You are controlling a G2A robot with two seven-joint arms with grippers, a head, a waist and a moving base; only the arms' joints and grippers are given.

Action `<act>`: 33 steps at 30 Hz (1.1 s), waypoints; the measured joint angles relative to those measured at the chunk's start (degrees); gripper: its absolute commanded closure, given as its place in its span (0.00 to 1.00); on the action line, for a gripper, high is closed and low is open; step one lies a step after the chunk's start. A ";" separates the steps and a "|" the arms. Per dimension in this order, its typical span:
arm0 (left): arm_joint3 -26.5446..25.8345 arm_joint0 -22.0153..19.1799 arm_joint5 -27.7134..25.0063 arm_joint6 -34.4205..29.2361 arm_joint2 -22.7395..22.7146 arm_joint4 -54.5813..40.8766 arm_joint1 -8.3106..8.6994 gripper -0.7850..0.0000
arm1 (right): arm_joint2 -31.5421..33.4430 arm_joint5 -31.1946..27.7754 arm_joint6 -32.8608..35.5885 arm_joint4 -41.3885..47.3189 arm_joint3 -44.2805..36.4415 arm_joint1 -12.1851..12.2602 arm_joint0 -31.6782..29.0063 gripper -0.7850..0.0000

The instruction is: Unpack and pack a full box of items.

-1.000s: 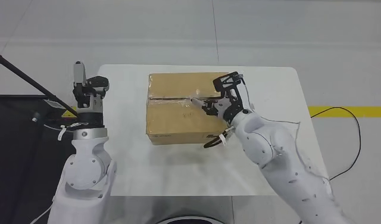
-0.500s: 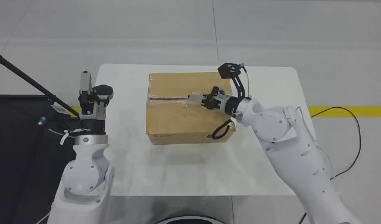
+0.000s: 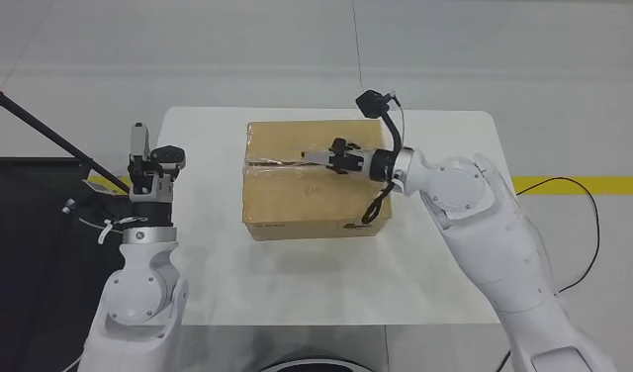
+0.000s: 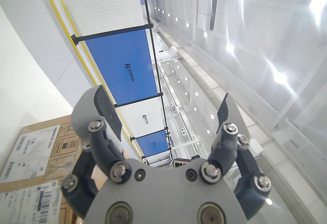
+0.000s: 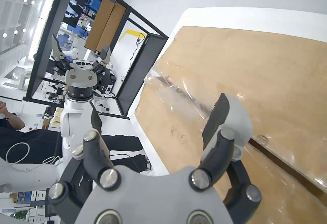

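Note:
A closed brown cardboard box (image 3: pixel 307 189) stands in the middle of the white table (image 3: pixel 445 273). Crinkled clear tape (image 5: pixel 178 93) runs along its top seam, and a dark gap shows in the seam nearer the wrist. My right gripper (image 3: pixel 336 157) hovers over the box top at the seam, open with nothing between its fingers (image 5: pixel 217 115). My left gripper (image 3: pixel 148 160) is at the table's left edge, clear of the box, pointing upward and open (image 4: pixel 163 102). In the left wrist view a labelled side of the box (image 4: pixel 38 148) shows beside one finger.
A black frame (image 3: pixel 30 224) stands off the table's left side, next to the left arm. Bare table lies in front of the box and to its right. A yellow floor line (image 3: pixel 564 184) runs past the right edge.
The right gripper has moved slightly leftward along the taped seam, its wrist turning. The left gripper shifted slightly and stays upright.

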 measured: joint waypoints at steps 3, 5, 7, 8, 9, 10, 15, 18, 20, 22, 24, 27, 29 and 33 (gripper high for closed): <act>0.00 0.46 -0.26 -0.02 -0.42 -0.54 -0.06 0.00 | -1.32 -0.11 -1.07 -0.09 0.07 -0.44 1.10 0.00; -0.19 0.88 -0.41 -0.34 -0.53 -0.93 -0.09 0.00 | -1.84 -0.29 -1.45 0.04 0.05 -0.65 1.63 0.00; -0.49 1.49 -0.60 -1.15 -0.58 -0.97 -0.09 0.00 | -2.27 -0.59 -1.54 0.31 0.06 -0.84 2.12 0.00; -0.56 1.70 -0.68 -1.40 -0.61 -0.92 -0.09 0.00 | -2.44 -0.67 -1.50 0.42 0.05 -0.91 2.28 0.00; -0.61 1.91 -0.77 -1.60 -0.65 -0.93 -0.10 0.00 | -2.64 -0.73 -1.44 0.53 0.02 -0.99 2.45 0.00; -0.61 2.00 -0.84 -1.72 -0.67 -0.95 -0.11 0.00 | -2.77 -0.77 -1.40 0.61 -0.03 -1.04 2.53 0.00; -0.52 2.02 -0.86 -2.45 -0.66 -1.14 -0.17 0.00 | -2.37 -2.15 -0.38 3.06 -0.51 -1.13 2.35 0.00; -0.34 1.70 -0.70 -2.84 -0.50 -1.10 -0.20 0.00 | -1.88 -2.59 0.59 3.70 -1.03 -1.01 2.06 0.00; -0.17 1.47 -0.53 -3.05 -0.38 -0.99 -0.23 0.00 | -1.23 -3.14 1.61 4.53 -1.71 -0.84 1.65 0.00; -0.06 1.31 -0.39 -3.18 -0.27 -0.94 -0.25 0.00 | -0.11 -4.27 2.91 5.52 -2.44 -0.54 1.01 0.00; 0.10 1.16 -0.35 -3.35 -0.21 -0.87 -0.27 0.00 | 1.70 -6.54 4.73 6.57 -3.52 -0.03 -0.18 0.00; 0.40 0.95 -0.24 -3.63 -0.14 -0.83 -0.30 0.00 | 4.74 -10.37 7.42 9.20 -4.52 0.75 -2.26 0.00; 0.59 0.75 -0.11 -3.86 -0.01 -0.77 -0.32 0.00 | 6.65 -11.17 7.62 9.05 -4.79 1.23 -3.43 0.00; 0.80 0.32 0.12 -4.21 0.38 -0.56 -0.37 0.00 | 8.02 -8.45 5.55 4.49 -6.41 1.79 -4.93 0.00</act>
